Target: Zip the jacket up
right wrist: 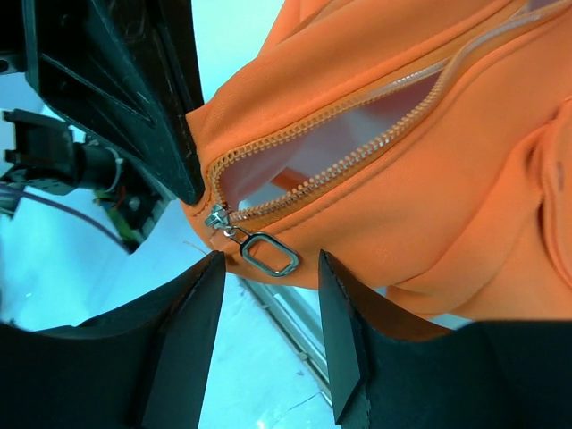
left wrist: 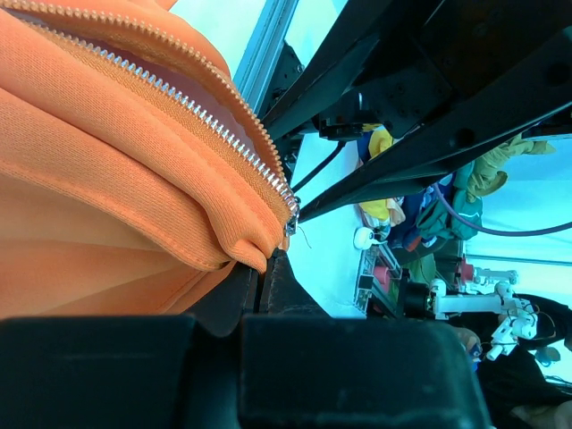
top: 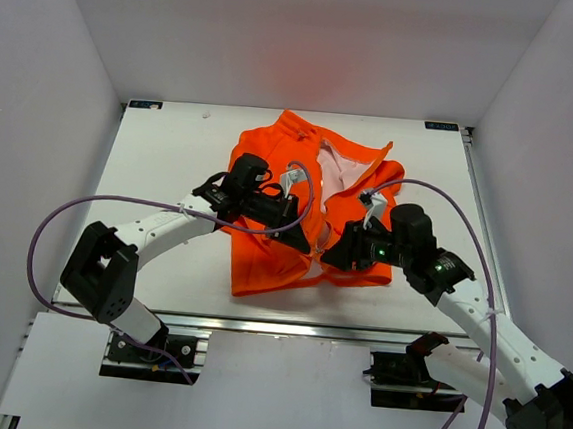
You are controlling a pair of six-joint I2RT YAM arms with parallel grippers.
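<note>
The orange jacket (top: 275,259) lies crumpled in the middle of the table, its pale lining (top: 332,170) showing at the open collar. My left gripper (top: 300,240) is shut on the jacket's bottom hem (left wrist: 234,250), just beside the lower end of the zipper teeth (left wrist: 188,105), and holds it lifted. My right gripper (top: 334,256) is open. Its fingers (right wrist: 189,304) stand on either side of the metal pull ring (right wrist: 269,254), which hangs from the slider (right wrist: 217,220) at the zipper's bottom end. The zipper is open above the slider. The jacket (right wrist: 429,170) fills the upper right of the right wrist view.
The white table (top: 171,154) is enclosed by white walls on three sides. A metal rail (top: 257,324) runs along its near edge. Purple cables (top: 76,206) loop from both arms. The left gripper's black body (right wrist: 134,98) is close to the slider in the right wrist view.
</note>
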